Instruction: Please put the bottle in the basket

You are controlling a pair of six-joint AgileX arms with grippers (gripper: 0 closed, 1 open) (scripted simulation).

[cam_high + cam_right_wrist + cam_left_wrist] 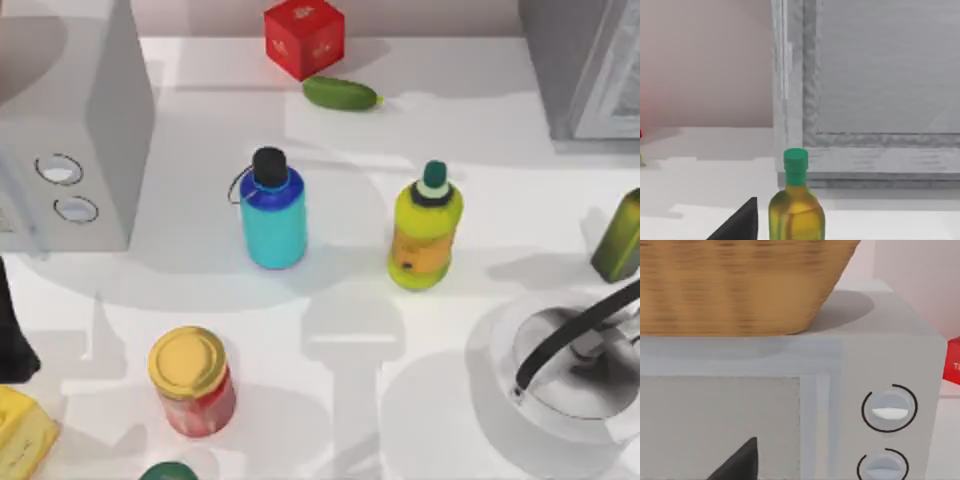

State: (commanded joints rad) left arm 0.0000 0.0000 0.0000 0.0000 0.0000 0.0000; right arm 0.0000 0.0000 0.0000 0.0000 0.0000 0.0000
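Note:
The bottle (pixel 273 215) is small and cyan with a blue shoulder, a black cap and a thin loop strap. It stands upright near the table's middle, with nothing touching it. The basket (pixel 500 345) is wide, woven and tan, and sits on top of the microwave at the left. My left arm (pixel 12 335) is parked at the left edge, far from the bottle. A dark part of my left gripper (pixel 740 464) faces the microwave. A dark part of my right gripper (pixel 740 222) faces an olive bottle.
A yellow-green bottle (pixel 425 230) stands right of the cyan one, and an olive bottle (pixel 620 235) (pixel 796 210) is at the right edge. The microwave (pixel 70 130) (pixel 790 405) carries a woven tan basket (pixel 740 285). Also here: red cube (pixel 303 38), cucumber (pixel 342 93), yellow-lidded jar (pixel 192 380).

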